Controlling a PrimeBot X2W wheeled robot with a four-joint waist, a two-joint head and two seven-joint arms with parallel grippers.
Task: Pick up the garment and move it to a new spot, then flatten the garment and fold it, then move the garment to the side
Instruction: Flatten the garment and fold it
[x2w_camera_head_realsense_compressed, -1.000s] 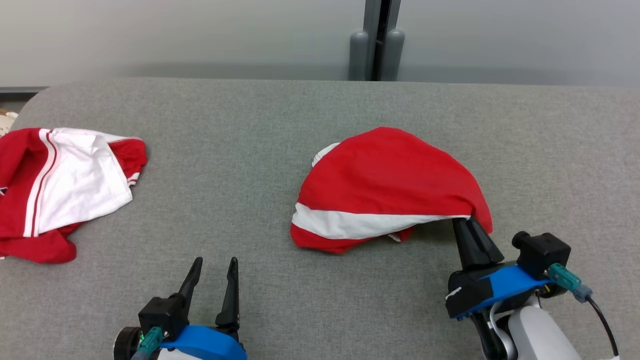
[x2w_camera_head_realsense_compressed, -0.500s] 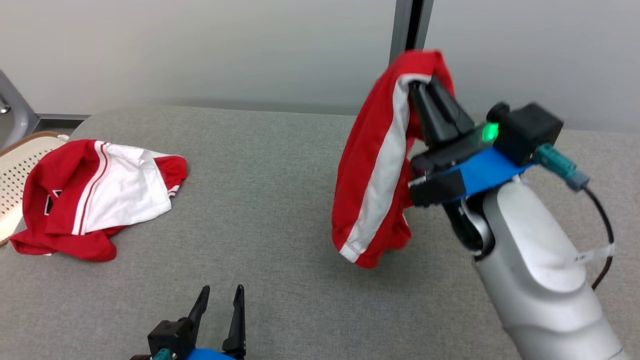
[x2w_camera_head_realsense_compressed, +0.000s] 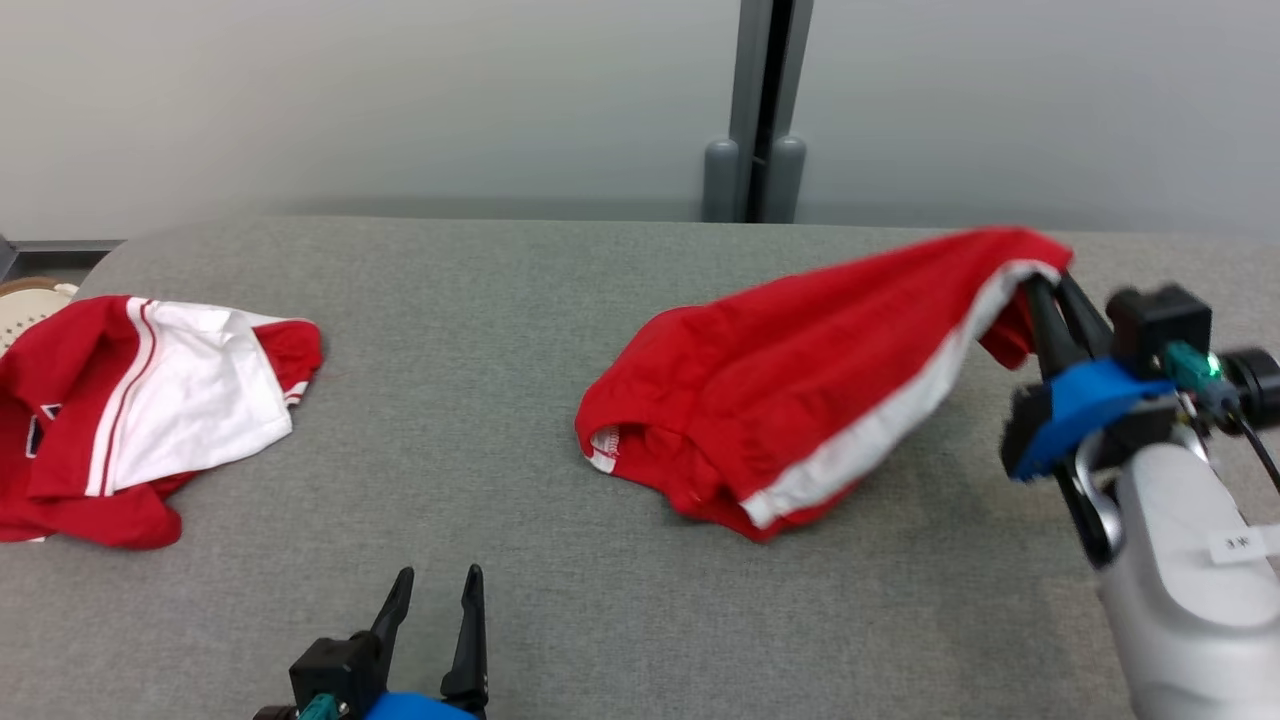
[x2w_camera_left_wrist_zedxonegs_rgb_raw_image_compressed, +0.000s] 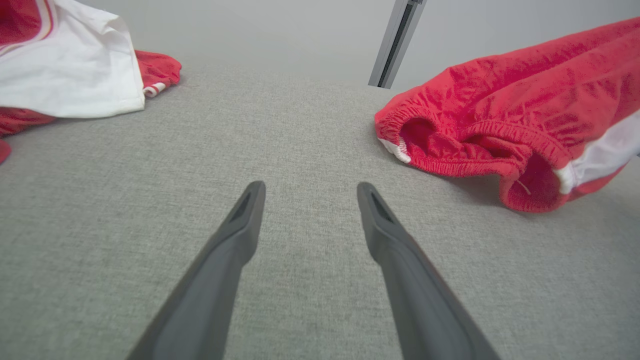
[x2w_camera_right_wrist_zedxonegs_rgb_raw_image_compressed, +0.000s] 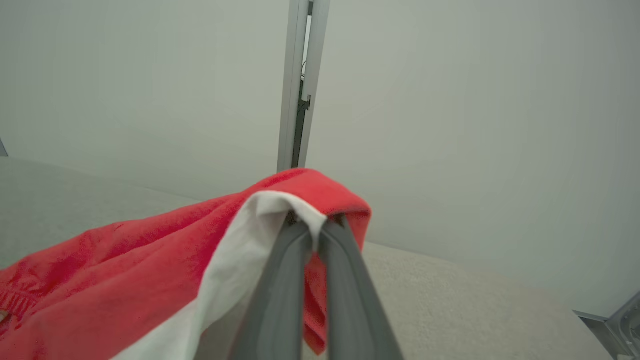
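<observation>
A red garment with a white side stripe (x2w_camera_head_realsense_compressed: 800, 380) stretches across the grey table, its elastic waistband end (x2w_camera_left_wrist_zedxonegs_rgb_raw_image_compressed: 450, 150) resting on the surface. My right gripper (x2w_camera_head_realsense_compressed: 1047, 285) is shut on the garment's far right corner (x2w_camera_right_wrist_zedxonegs_rgb_raw_image_compressed: 300, 200) and holds that end lifted above the table. Near the front edge at lower left, my left gripper (x2w_camera_head_realsense_compressed: 435, 585) stands open with nothing between its fingers (x2w_camera_left_wrist_zedxonegs_rgb_raw_image_compressed: 240, 225), to the left of the waistband.
A second red and white garment (x2w_camera_head_realsense_compressed: 150, 400) lies crumpled at the table's left end, also seen as white cloth (x2w_camera_left_wrist_zedxonegs_rgb_raw_image_compressed: 65, 80) in the left wrist view. A pale basket rim (x2w_camera_head_realsense_compressed: 30, 295) shows past the left edge. A grey post (x2w_camera_head_realsense_compressed: 755, 110) stands against the back wall.
My right gripper has moved right with the garment, whose lower end now lies on the table instead of hanging. The head camera has shifted. The left gripper stays put.
</observation>
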